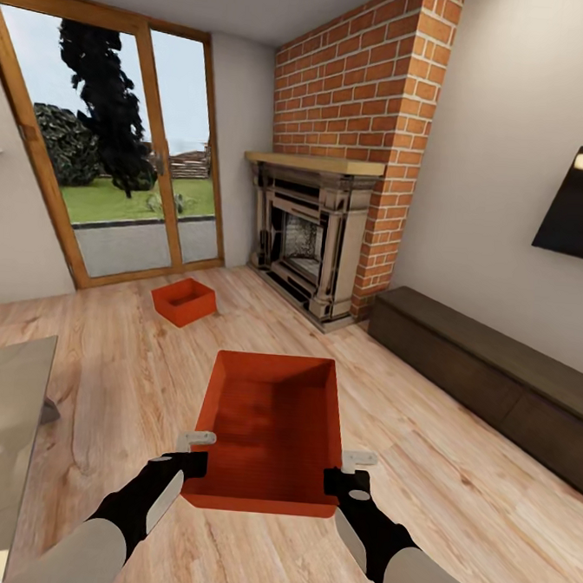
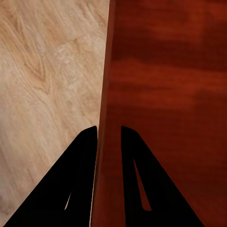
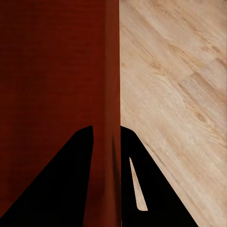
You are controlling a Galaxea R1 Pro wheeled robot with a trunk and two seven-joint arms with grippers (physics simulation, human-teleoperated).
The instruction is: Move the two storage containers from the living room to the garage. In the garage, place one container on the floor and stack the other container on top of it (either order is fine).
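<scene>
One storage container (image 1: 269,429), lengthwise toward fireplace (image 1: 305,240).

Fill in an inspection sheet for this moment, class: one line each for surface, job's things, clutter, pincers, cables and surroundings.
Surface: light wood plank floor, living room.
Job's things: near storage container, lidless and empty, held in front of the robot; far storage container sits on the floor near the glass door.
Clutter: nothing seen on the floor beyond the far container.
Pincers: left pincer straddles the near container's left wall, one finger each side; right pincer does the same on the right wall. Both look closed on it.
Cables: nothing seen.
Surroundings: brick fireplace, dark low cabinet, wall screen, glass table at the left.
</scene>
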